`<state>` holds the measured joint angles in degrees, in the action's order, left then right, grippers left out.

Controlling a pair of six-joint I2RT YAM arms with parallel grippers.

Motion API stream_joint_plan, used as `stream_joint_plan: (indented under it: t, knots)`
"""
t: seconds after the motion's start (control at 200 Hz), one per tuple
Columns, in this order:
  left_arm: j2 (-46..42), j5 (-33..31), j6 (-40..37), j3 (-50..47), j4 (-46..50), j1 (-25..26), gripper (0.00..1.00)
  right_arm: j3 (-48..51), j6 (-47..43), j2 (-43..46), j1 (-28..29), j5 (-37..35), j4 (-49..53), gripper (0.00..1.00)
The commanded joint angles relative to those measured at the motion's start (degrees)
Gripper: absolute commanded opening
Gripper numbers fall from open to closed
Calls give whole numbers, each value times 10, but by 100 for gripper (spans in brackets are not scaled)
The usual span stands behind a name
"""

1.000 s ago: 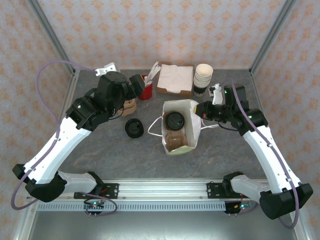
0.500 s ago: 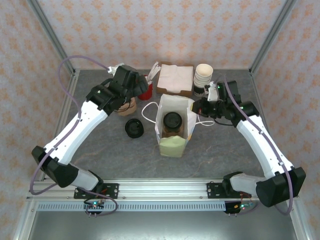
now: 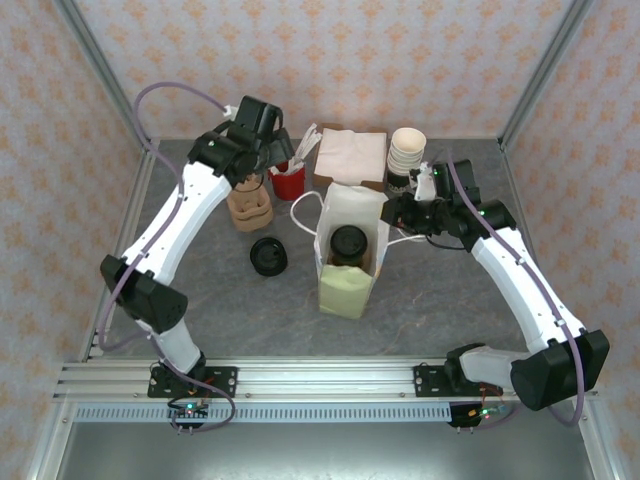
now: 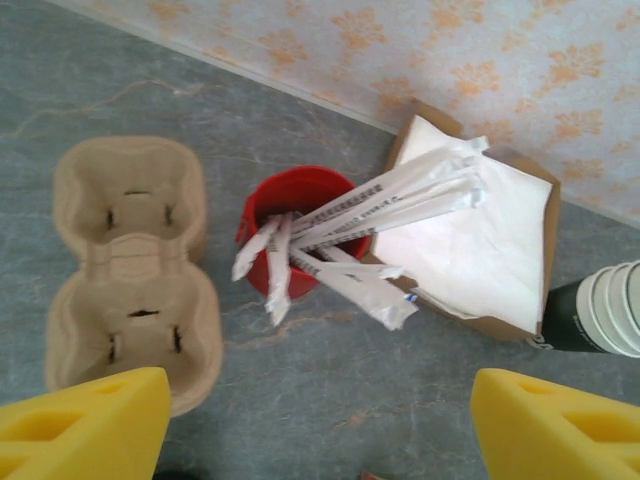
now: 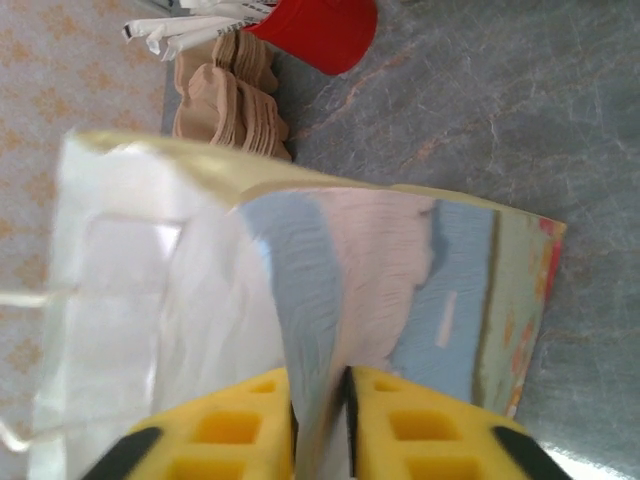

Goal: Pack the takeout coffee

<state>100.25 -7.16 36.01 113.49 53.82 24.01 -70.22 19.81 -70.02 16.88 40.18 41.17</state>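
Takeout coffee (image 3: 348, 243) stands upright inside the paper bag (image 3: 345, 290), whose wall the right gripper (image 5: 318, 400) pinches, so that hold should be eased off without tugging the bag over, while the left gripper (image 4: 320, 385) hangs spread and empty above the red cup (image 4: 290, 195)

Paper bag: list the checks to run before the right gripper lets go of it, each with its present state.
1. The takeout coffee is inside the paper bag: ok, it shows through the open top.
2. The paper bag is upright: ok, it stands on the table.
3. The right gripper is on the bag: ok, the bag's wall sits between its pads.
4. The left gripper is open and empty: ok, it hovers over the red cup of straws, apart from the bag.
5. The bag will stand unsupported: cannot tell.
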Motion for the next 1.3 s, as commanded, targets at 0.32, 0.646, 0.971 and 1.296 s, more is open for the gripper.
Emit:
stream_joint_plan:
  t: [0.32, 0.646, 0.971, 1.296]
  knots:
    - [126, -1, -106, 162, 94, 1, 73, -43, -19, 17, 2, -40, 26, 44]
    - [185, -12, -119, 207, 99, 1, 73, -42, -25, 14, 2, -39, 22, 47]
    - [221, -15, -118, 223, 93, 0, 69, -39, -21, 5, 2, -32, 13, 47]
    - [243, -13, -113, 225, 83, 1, 63, -41, -16, -13, 3, -20, -3, 44]
